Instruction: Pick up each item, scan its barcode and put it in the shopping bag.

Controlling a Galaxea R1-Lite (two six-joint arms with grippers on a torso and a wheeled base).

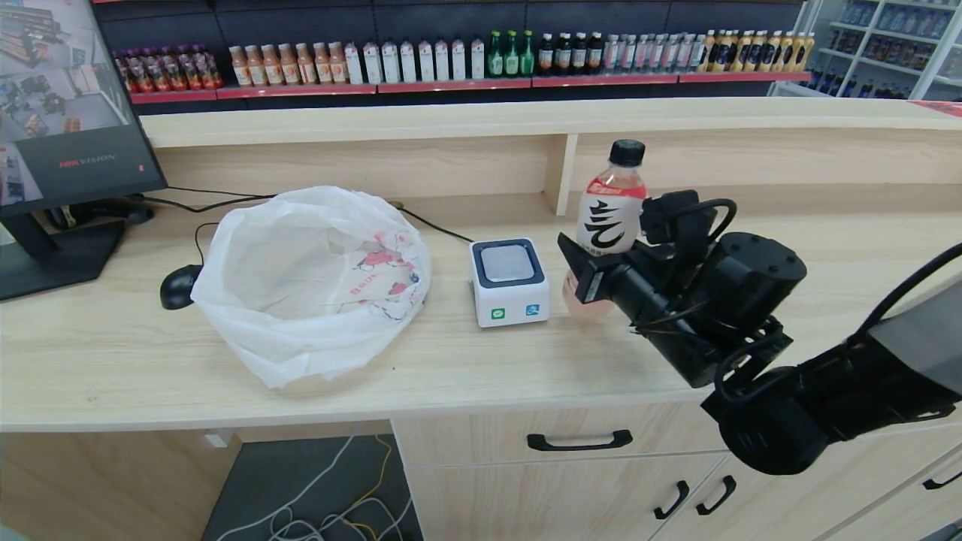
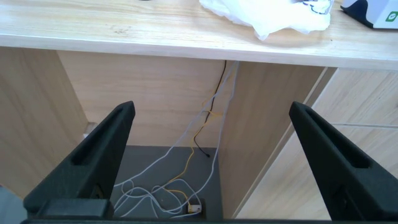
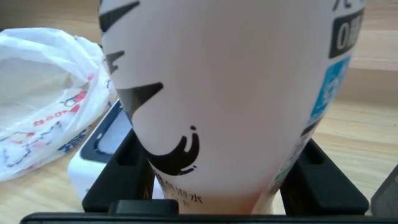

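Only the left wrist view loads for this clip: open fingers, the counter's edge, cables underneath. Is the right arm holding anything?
Observer: Yes. The right gripper is shut on a bottle with a black cap, held upright.
Reviewer: Is it over the scanner?
Observer: No. The bottle is just to the right of the scanner, whose window faces up. I cannot tell whether it is lifted off the counter.
Reviewer: And the bag?
Observer: The shopping bag sits on the counter to the left of the scanner, mouth open upward. I see no item inside.
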